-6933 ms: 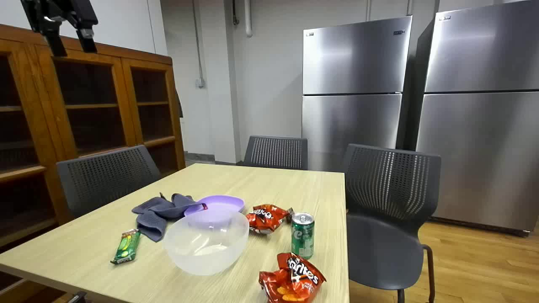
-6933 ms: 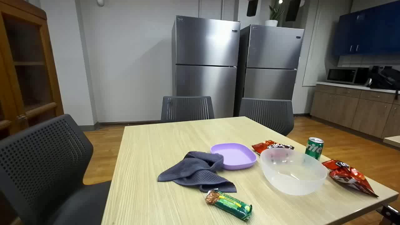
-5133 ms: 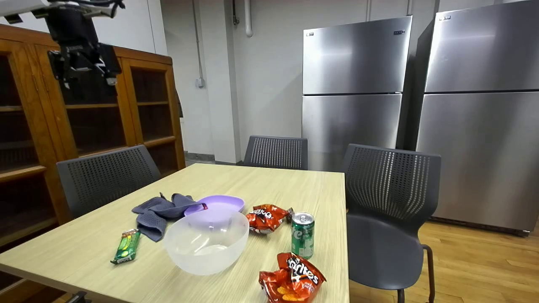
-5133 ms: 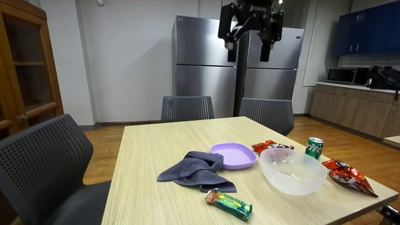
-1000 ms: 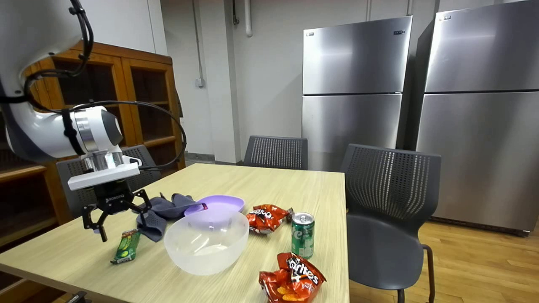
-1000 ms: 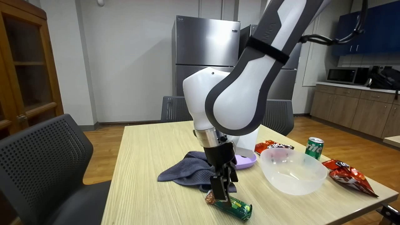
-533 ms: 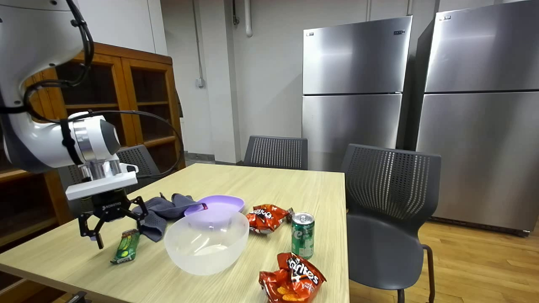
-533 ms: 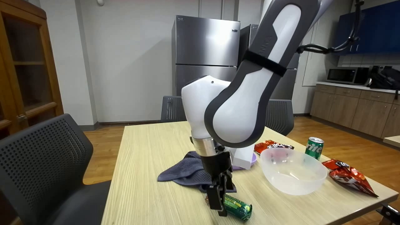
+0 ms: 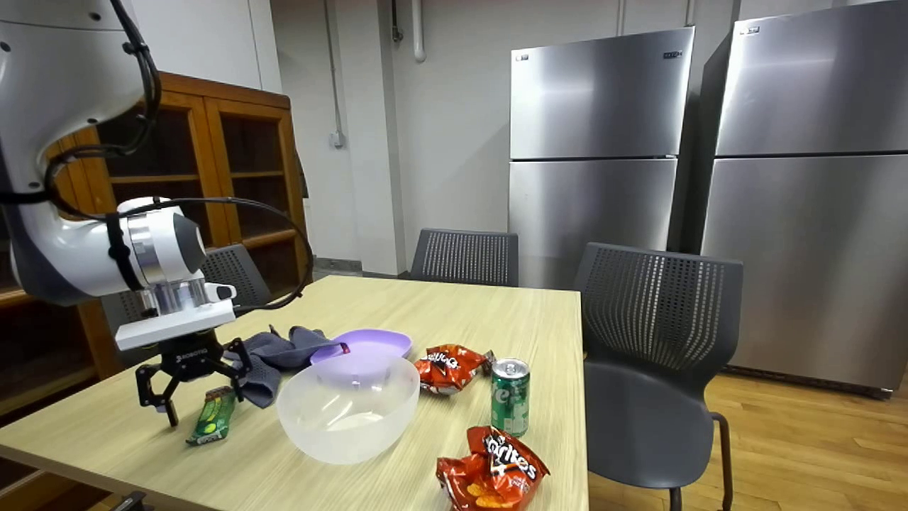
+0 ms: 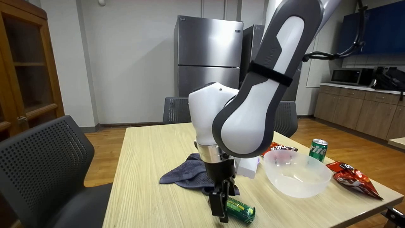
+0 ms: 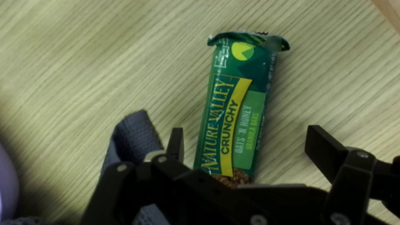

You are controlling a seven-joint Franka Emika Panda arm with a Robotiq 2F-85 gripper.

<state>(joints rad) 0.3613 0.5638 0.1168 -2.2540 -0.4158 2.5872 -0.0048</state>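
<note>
Black, jointed, blunt-tipped fingers (image 11: 325, 150) stand wide apart, gripping nothing; over the last second they have sunk lower and now seem well placed around a slim green-and-yellow wrapped granola bar (image 11: 232, 125). It lies flat between them on the pale wood-grained bench (image 11: 93, 62), label up, its far end crimped. Near it rests a slate-grey woven cloth (image 11: 136, 137).

Gaps flank the granola bar (image 11: 232, 109) between the jaws; bare counter (image 9: 128, 454) reaches the near edge, cloth (image 9: 275, 352) obstructs toward the far edge, a bowl (image 9: 347, 426) toward the right.
</note>
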